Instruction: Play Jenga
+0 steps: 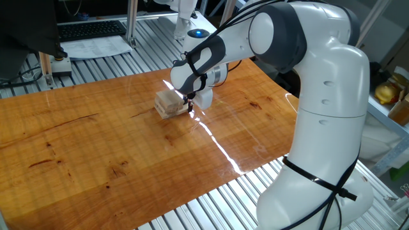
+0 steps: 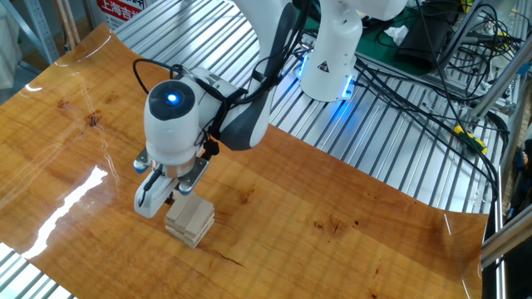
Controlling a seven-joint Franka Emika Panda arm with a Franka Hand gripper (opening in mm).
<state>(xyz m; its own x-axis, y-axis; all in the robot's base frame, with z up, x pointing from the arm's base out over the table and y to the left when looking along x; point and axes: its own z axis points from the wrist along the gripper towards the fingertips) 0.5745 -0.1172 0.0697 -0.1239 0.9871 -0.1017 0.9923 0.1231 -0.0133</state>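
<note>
The other fixed view: Jenga stack (image 2: 190, 222) just beside the claw (image 2: 163, 196), its opening indiscernible.

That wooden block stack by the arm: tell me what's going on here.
A white Franka arm is playing Jenga on a wooden table. Its gripper is down at the side of a small Jenga stack of pale wooden blocks in a few crossed layers, fingertips low beside the bottom blocks. Whether the gripper is touching or clamping a block is hidden from both views. The stack stands squarely, and no loose block lies beside it.
</note>
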